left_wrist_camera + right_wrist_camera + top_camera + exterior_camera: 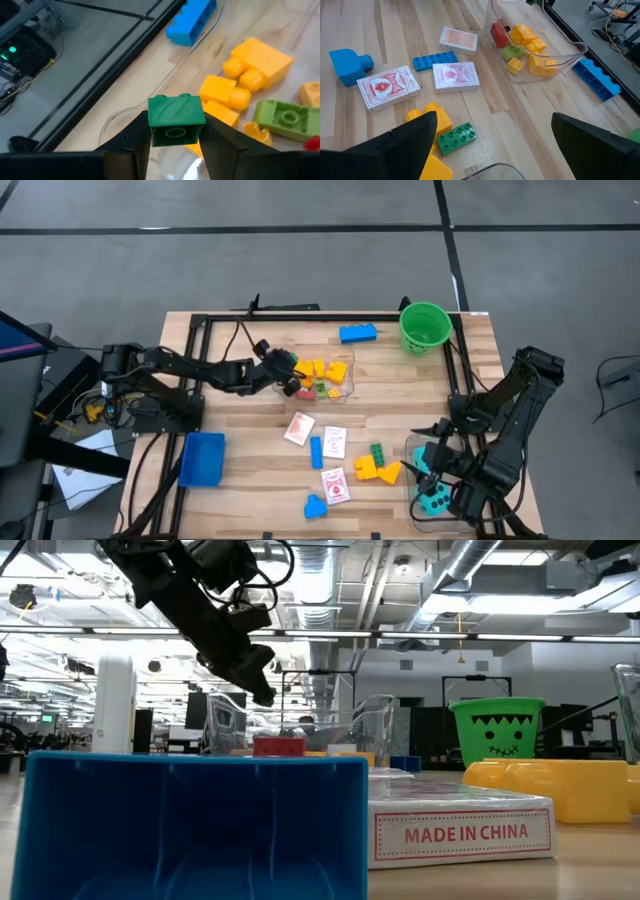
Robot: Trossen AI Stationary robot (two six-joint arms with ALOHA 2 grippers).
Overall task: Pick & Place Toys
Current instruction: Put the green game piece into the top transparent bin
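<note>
We see the left gripper [176, 137] clamped on a green brick [176, 120], tilted, studs facing away from the gripper (two studs showing), above the clear tub [345, 385], twelve o'clock of the card decks [334, 442]; the right gripper [492, 132] stands apart.

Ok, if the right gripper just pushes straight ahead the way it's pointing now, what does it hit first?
Probably the green brick and the yellow brick beside it; both lie between the open fingers of the right gripper. Beyond them sit the picture cards. Depth is hard to judge from this view.
</note>
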